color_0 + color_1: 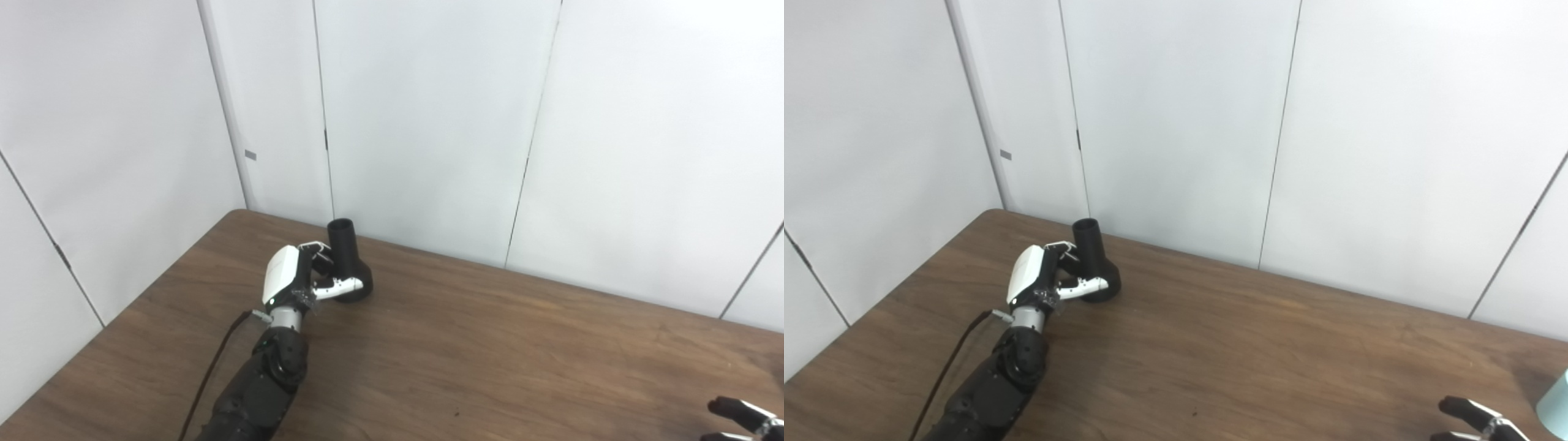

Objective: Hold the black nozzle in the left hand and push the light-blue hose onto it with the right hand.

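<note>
The black nozzle (pixel 348 263) stands upright on the wooden table (pixel 490 343) near its far left corner, narrow neck up and flared base down. My left hand (pixel 300 272) is wrapped around it from the left: the fingers (pixel 320 252) curl at the neck and the thumb (pixel 340 286) lies across the base. Only the dark fingertips of my right hand (pixel 1476 421) show at the bottom right corner, spread apart and holding nothing. A sliver of the light-blue hose (pixel 1557 398) shows at the right edge, just right of that hand.
White wall panels (pixel 429 122) rise close behind the table's far edge and along its left side. A dark cable (pixel 211 367) hangs beside my left forearm.
</note>
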Motion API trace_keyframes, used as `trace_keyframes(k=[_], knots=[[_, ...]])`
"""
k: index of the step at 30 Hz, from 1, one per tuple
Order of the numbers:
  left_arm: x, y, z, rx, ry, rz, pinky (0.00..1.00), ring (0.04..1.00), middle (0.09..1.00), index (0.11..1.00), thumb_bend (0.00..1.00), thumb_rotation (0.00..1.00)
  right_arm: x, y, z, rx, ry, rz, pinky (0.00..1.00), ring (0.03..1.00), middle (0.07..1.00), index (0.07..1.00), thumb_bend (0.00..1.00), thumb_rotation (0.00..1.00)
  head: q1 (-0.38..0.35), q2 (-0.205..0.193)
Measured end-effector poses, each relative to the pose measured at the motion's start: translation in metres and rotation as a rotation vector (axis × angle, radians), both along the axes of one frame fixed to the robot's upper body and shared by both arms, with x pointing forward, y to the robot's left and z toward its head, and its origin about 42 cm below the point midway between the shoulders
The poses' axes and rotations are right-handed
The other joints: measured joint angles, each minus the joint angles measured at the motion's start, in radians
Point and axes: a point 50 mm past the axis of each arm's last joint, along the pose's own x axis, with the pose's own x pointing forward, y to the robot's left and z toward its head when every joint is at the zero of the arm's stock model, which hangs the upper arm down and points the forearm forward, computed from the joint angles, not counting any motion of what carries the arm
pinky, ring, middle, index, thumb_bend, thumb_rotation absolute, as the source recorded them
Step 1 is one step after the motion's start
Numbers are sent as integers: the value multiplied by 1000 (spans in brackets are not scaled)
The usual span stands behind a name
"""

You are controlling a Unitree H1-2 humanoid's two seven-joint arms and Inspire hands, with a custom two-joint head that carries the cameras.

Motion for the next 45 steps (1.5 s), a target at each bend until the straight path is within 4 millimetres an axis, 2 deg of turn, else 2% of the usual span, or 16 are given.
trace_keyframes(k=[3,6,9,12,14,15,16,18,21,25,28,32,35,38,41,45], knots=[[2,-2,0,18,-1,-2,740,555,478,488,526,0,0,0,0,-3,2,0,382,547,716,668,957,296,-6,3],[2,-2,-1,19,1,-4,785,595,510,470,524,0,0,0,0,-3,3,-1,384,553,720,670,955,287,-8,0],[3,-5,-1,38,8,-27,808,599,491,481,526,0,0,0,0,-6,4,-3,386,551,722,673,937,275,-29,14],[1,-12,-1,118,15,-105,808,608,478,493,526,0,0,3,3,-12,-2,-1,400,579,753,696,870,215,-60,25],[-2,-18,-3,167,17,-165,804,604,469,498,526,0,1,5,5,-8,-2,-4,429,621,789,730,789,104,-71,28],[-3,-23,-2,190,12,-195,806,603,467,499,526,0,1,7,6,-4,0,-6,435,629,795,737,774,82,-81,29],[-4,-27,-3,207,10,-224,829,606,467,499,526,0,2,9,8,12,-4,-1,490,654,827,777,716,42,-87,32],[-6,-34,-4,235,0,-284,863,611,472,497,526,0,4,15,9,50,-9,17,564,675,868,833,636,8,-115,40],[-11,-46,-6,259,-16,-372,885,619,469,496,526,0,8,22,13,60,-21,40,618,720,908,870,601,0,-164,57],[-16,-61,-7,317,-72,-494,850,600,463,503,525,0,16,24,15,28,-48,38,594,754,944,907,603,0,-221,72],[-18,-73,-8,335,-108,-556,869,616,463,505,525,0,26,22,6,24,-63,38,606,753,940,911,667,0,-273,80],[-16,-97,-9,345,-142,-647,861,611,468,497,526,0,33,11,-14,-1,-33,38,552,734,924,894,723,9,-320,89],[-13,-117,-11,362,-165,-707,860,612,462,501,526,0,36,0,-14,-44,-49,39,558,720,917,896,724,6,-354,98],[-14,-144,-13,377,-190,-786,874,638,464,500,526,0,42,-9,-6,-78,-70,33,551,712,918,891,760,93,-377,103],[-16,-172,-14,377,-221,-858,872,651,468,496,526,0,46,-11,-1,-87,-85,36,530,711,917,878,804,167,-400,110],[-17,-187,-14,390,-247,-908,862,647,470,492,526,0,47,-10,0,-98,-89,41,521,696,916,871,817,199,-430,118]])
